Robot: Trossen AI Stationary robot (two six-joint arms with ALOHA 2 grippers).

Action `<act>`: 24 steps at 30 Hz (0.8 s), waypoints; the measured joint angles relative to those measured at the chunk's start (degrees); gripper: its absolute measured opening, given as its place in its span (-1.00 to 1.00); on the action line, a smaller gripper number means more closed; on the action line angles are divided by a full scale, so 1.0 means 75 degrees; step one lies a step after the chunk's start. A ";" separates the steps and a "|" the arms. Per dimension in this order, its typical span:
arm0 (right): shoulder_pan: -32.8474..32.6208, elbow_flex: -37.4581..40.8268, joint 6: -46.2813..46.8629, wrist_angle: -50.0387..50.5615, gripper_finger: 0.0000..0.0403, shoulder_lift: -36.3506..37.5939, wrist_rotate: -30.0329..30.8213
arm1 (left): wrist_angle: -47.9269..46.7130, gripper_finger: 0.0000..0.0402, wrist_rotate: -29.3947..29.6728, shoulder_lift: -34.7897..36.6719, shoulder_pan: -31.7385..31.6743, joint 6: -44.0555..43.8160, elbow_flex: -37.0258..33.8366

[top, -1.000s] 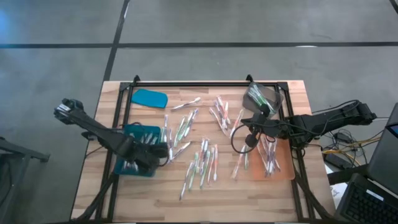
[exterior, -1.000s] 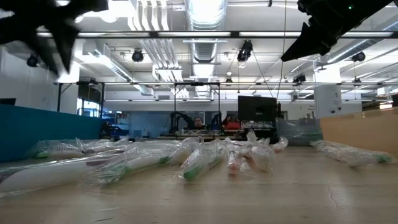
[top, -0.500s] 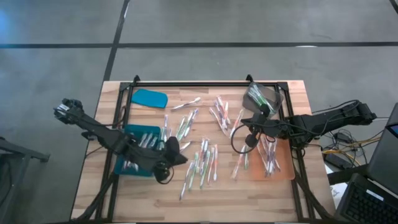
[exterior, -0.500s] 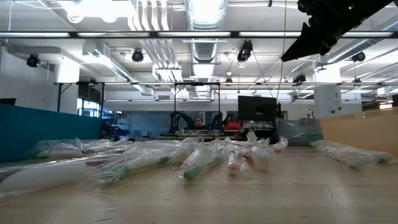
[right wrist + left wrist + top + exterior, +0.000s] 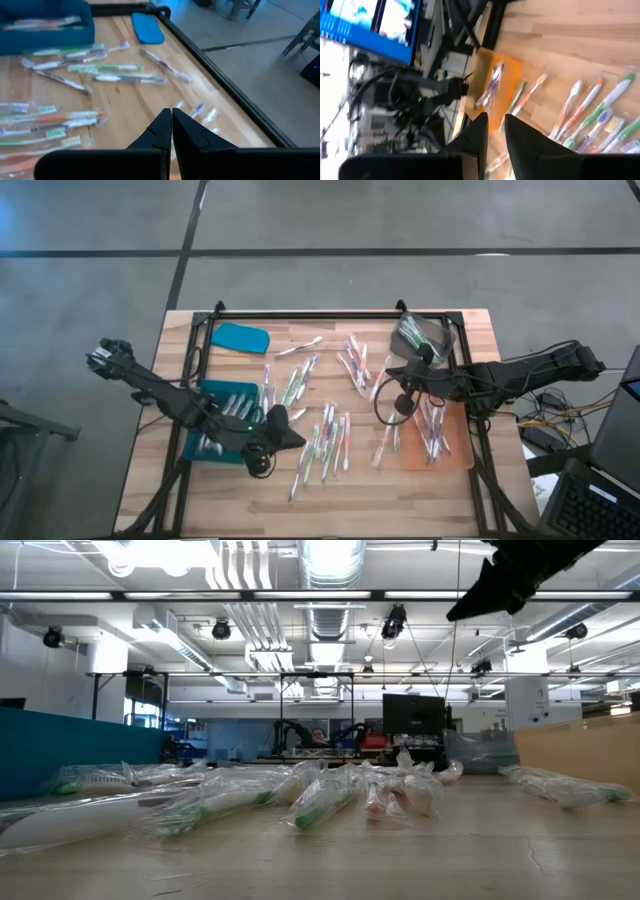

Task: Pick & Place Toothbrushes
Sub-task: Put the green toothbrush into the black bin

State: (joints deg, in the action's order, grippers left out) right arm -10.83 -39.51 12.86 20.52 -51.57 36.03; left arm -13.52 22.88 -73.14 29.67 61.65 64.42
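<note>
Several wrapped toothbrushes (image 5: 325,445) lie loose on the middle of the wooden table; the low view (image 5: 320,800) and both wrist views (image 5: 590,107) (image 5: 75,67) show them too. More rest in the blue tray (image 5: 197,455) at the left and in the orange tray (image 5: 455,458) at the right. My left gripper (image 5: 298,438) (image 5: 495,125) hangs above the table just right of the blue tray, nearly level and pointing toward the table's right, open by a narrow gap with nothing in it. My right gripper (image 5: 388,372) (image 5: 171,117) hovers left of the orange tray, shut and holding nothing.
A blue lid (image 5: 240,337) lies at the far left, and a clear bin (image 5: 418,335) at the far right. A black frame (image 5: 300,315) runs along the table's far edge and sides. Loose cables hang from the right arm (image 5: 385,405).
My left gripper has risen from over the blue tray and moved toward the table's right. It has tipped from pointing down to nearly level, and has gone out of the low view. The toothbrushes have stayed where they were.
</note>
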 joint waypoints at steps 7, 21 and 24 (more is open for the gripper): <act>0.0000 -0.0878 -0.0203 -0.0018 -0.96 0.0000 0.0000 | 0.0000 -0.66 -0.0773 0.0000 0.0000 0.0001 -0.0003; -0.0006 -0.3016 -0.1960 0.0034 -0.96 -0.0411 -0.0094 | 0.0395 -0.66 -0.1194 0.0000 -0.0139 -0.2621 -0.0133; -0.0006 -0.3481 -0.2350 0.0057 -0.96 -0.0910 -0.0093 | 0.0593 -0.66 -0.1178 -0.0001 -0.0358 -0.3239 -0.0360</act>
State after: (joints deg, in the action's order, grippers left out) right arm -10.87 -65.62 -4.77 20.94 -58.39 35.33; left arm -9.07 14.05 -73.15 26.98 37.36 61.72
